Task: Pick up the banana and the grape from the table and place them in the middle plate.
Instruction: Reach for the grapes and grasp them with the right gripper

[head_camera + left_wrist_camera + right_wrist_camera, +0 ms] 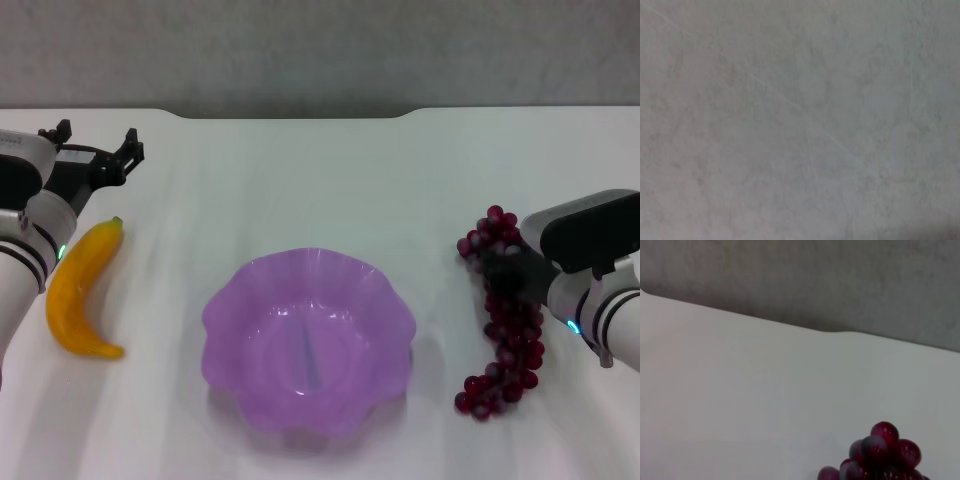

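Over grape [503,315], right gripper [505,272] (jaws hidden)

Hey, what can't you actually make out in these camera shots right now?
- Right gripper, head view: fingers hidden among the grape, so any grip is unclear.
- Grape, right wrist view: cut off by the picture's edge.
- Left wrist view: only a blank grey surface; banana absent.

On the table [320,170], banana [82,290] left of middle plate [308,340], grape [505,325] right.

No readable text, no labels, no numbers anywhere
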You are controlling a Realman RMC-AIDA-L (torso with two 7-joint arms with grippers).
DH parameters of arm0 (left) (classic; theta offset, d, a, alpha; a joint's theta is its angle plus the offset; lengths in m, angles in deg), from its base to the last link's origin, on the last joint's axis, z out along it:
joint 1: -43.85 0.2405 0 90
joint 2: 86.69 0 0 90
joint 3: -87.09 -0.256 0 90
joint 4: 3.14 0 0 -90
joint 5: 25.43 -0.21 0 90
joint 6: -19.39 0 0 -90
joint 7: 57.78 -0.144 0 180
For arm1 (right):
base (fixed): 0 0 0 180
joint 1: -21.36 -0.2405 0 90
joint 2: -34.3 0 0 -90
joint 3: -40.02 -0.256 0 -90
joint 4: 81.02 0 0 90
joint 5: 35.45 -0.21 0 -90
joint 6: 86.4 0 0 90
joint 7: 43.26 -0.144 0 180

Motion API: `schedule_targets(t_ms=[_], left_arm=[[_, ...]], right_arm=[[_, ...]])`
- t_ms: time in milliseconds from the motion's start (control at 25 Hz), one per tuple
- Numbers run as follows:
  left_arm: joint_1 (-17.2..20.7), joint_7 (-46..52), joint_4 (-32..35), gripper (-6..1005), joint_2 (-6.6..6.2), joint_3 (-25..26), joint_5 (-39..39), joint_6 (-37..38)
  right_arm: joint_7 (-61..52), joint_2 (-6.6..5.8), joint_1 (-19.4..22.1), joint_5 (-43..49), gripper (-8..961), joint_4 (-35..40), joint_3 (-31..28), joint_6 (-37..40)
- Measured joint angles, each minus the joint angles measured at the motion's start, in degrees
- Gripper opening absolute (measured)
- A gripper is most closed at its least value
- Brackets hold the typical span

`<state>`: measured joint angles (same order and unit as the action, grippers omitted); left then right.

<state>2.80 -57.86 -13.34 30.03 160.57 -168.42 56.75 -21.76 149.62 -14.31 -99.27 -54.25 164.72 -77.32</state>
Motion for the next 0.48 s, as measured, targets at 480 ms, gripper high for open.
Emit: schedule_targets(t_ms=[480], left_arm=[[-0.22,0.00,0.00,896,0.00,0.00,0.00,0.00]], right_arm=[[-0.43,0.08,0.61,-0.21,270,0.18,1.51,2.14]])
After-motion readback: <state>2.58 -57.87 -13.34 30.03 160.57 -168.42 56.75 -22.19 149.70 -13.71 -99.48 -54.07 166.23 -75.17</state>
